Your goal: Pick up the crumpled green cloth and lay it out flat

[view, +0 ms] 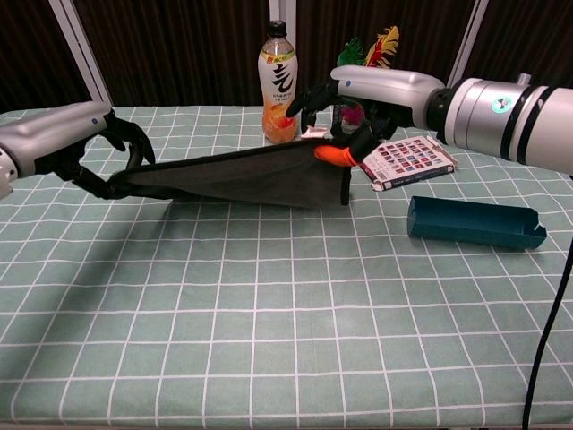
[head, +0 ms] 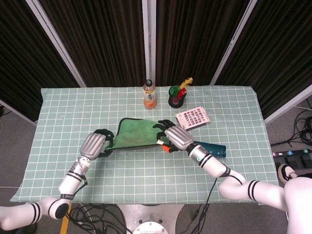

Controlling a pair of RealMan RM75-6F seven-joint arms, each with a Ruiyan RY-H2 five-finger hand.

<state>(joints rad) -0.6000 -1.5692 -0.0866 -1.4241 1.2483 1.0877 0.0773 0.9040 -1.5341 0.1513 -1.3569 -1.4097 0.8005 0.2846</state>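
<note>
Your left hand (view: 89,148) and your right hand (view: 358,103) each grip one edge of the green cloth (head: 139,134), stretched between them just above the checked table (head: 146,168). Behind the table hang dark curtains (head: 107,39).

Head view: high, looking steeply down on whole bench (head: 146,168). Chest view: low, near, slanting down across same bench.

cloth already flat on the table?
No. In the chest view the green cloth hangs stretched above the table, held between the left robot hand and right robot hand.
</note>
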